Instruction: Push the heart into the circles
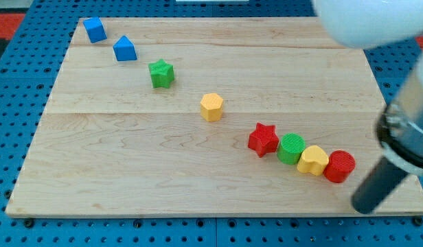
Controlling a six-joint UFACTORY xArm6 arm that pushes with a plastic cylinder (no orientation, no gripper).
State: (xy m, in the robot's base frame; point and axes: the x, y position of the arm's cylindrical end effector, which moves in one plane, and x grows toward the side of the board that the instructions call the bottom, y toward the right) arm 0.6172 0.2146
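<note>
From the one camera view, the yellow heart (312,160) already sits wedged between the green circle (291,148) and red circle (339,166) — touching both. My tip (363,206) rests just below-right of the red circle; my gripper is in view.

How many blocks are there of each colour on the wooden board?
Blue: 2, a blue cube and a blue house-shaped block
Green: 2, a green star and a green circle
Yellow: 2, a yellow hexagon and a yellow heart
Red: 2, a red star and a red circle
Total: 8 blocks
</note>
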